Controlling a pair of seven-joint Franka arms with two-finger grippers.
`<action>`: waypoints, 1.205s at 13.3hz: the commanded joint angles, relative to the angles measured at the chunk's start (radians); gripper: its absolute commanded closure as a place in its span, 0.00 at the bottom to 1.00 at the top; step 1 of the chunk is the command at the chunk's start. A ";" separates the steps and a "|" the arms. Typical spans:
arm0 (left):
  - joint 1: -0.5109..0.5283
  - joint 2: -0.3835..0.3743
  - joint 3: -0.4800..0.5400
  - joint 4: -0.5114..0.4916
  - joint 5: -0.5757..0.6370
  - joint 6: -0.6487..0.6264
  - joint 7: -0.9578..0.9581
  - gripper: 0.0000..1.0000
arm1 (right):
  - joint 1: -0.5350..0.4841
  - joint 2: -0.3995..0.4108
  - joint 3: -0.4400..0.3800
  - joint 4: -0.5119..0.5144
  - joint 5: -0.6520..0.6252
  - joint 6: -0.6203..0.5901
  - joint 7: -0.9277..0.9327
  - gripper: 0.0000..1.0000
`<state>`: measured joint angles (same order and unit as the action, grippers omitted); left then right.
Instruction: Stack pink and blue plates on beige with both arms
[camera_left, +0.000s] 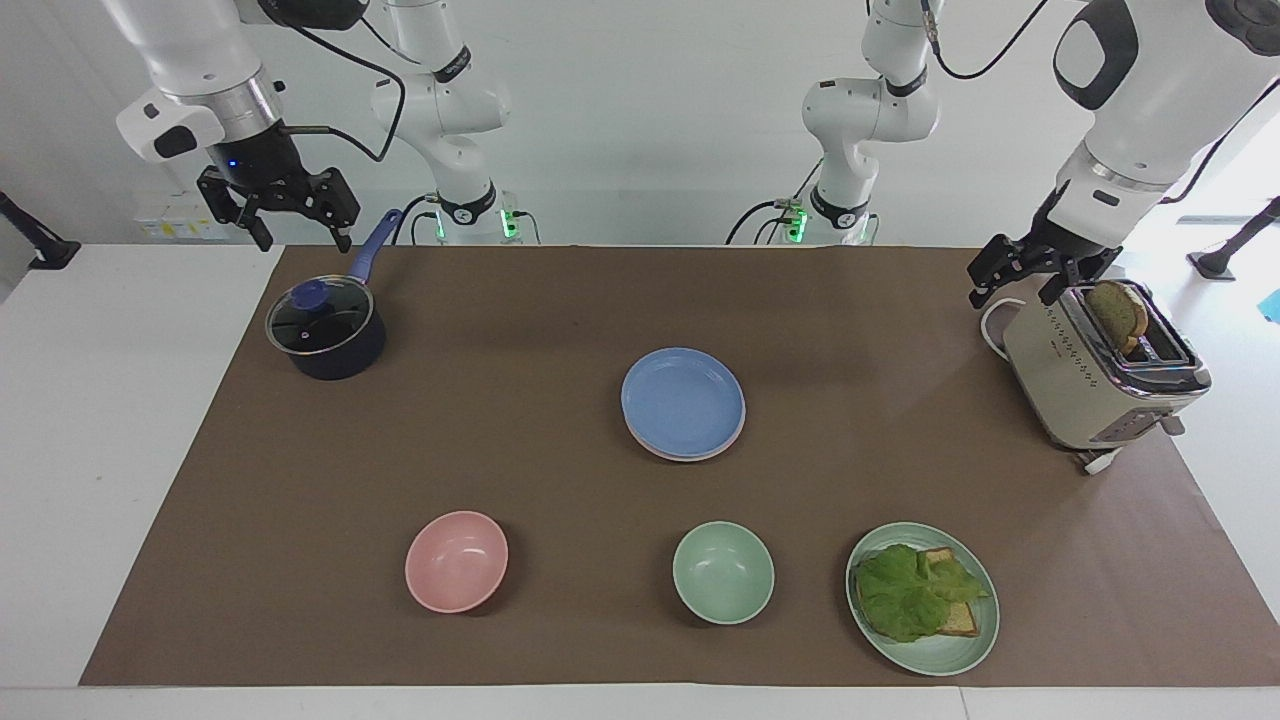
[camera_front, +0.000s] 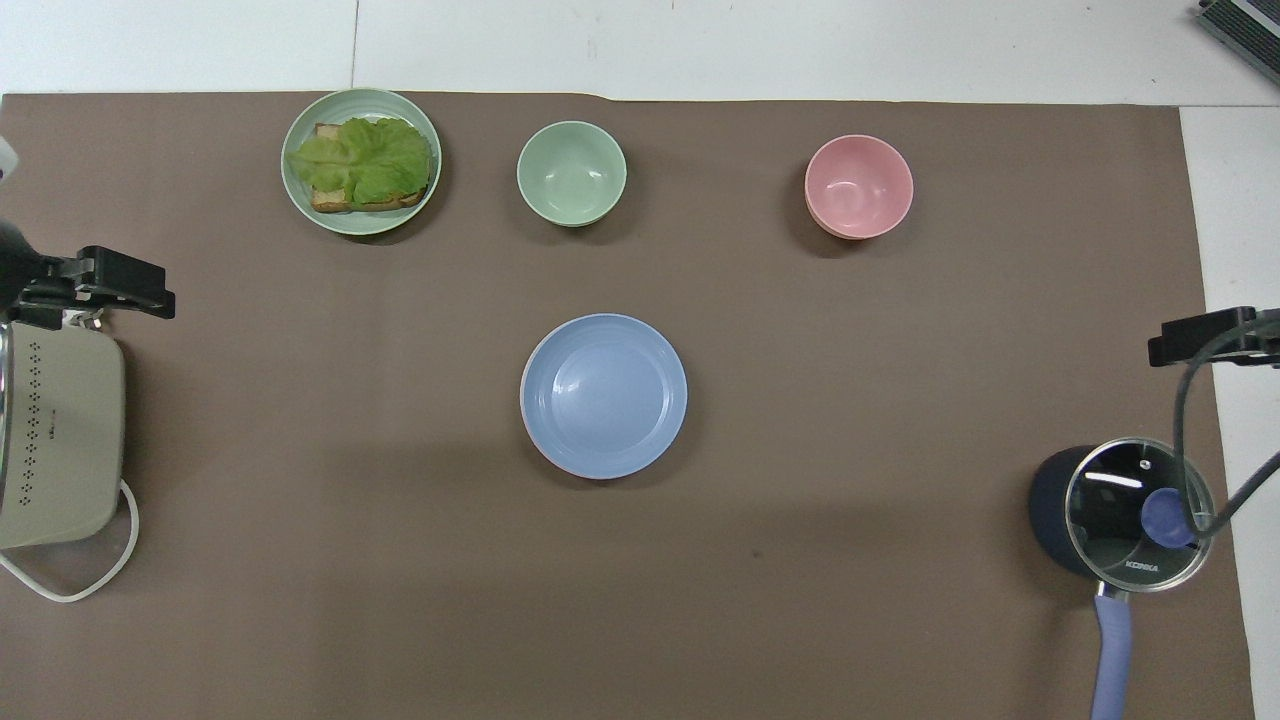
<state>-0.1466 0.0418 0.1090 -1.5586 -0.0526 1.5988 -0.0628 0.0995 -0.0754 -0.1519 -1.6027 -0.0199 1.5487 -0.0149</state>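
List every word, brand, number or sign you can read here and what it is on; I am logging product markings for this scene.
"KONKA": white print on the glass lid of the dark saucepan, read in the overhead view.
Toaster: a small dark mark among the dots on its side, too small to read.
Plates, bowls and table covering: no text visible.

a plain white wall (camera_left: 650, 120) rises past a white table (camera_left: 100, 420) under a brown mat (camera_left: 560, 300).
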 joint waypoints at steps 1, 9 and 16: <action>0.005 -0.013 -0.006 -0.009 0.020 -0.008 0.008 0.00 | -0.010 0.003 0.002 0.004 -0.005 -0.003 -0.023 0.00; 0.005 -0.013 -0.006 -0.009 0.020 -0.008 0.008 0.00 | -0.010 0.006 0.005 0.021 0.001 -0.041 -0.023 0.00; 0.002 -0.013 -0.009 -0.009 0.016 -0.008 0.006 0.00 | -0.009 -0.009 0.003 -0.003 -0.008 0.001 -0.022 0.00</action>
<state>-0.1499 0.0418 0.0959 -1.5586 -0.0526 1.5986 -0.0627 0.0986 -0.0745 -0.1521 -1.5946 -0.0198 1.5345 -0.0149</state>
